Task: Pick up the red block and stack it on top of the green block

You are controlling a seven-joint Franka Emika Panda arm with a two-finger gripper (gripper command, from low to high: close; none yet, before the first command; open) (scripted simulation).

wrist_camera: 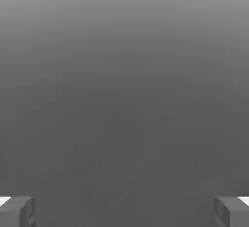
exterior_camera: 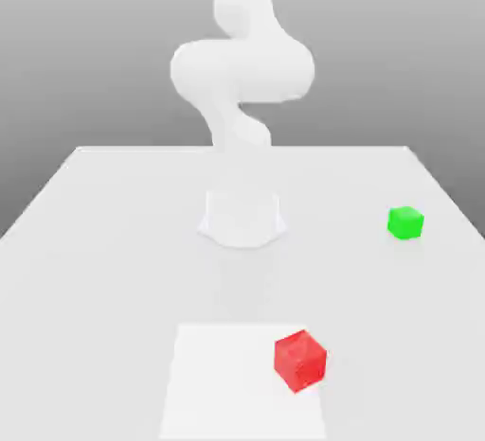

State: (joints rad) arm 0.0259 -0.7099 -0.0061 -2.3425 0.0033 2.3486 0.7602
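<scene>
The red block [exterior_camera: 300, 361] is a small speckled cube resting on the white table [exterior_camera: 95, 240], near the front and a little toward the exterior view's right. The green block [exterior_camera: 405, 222] sits farther back on the exterior view's right, well apart from the red one. In the hand view my gripper [wrist_camera: 124, 212] is open: its two grey fingertips [wrist_camera: 17, 212] stand far apart with nothing between them, and only a plain grey background lies ahead of them. Neither block is touched by anything.
The white arm rises from its round base [exterior_camera: 242, 219] at the table's middle and bends upward out of the picture. A paler square patch [exterior_camera: 227, 382] lies on the table at the front, with the red block at its right side.
</scene>
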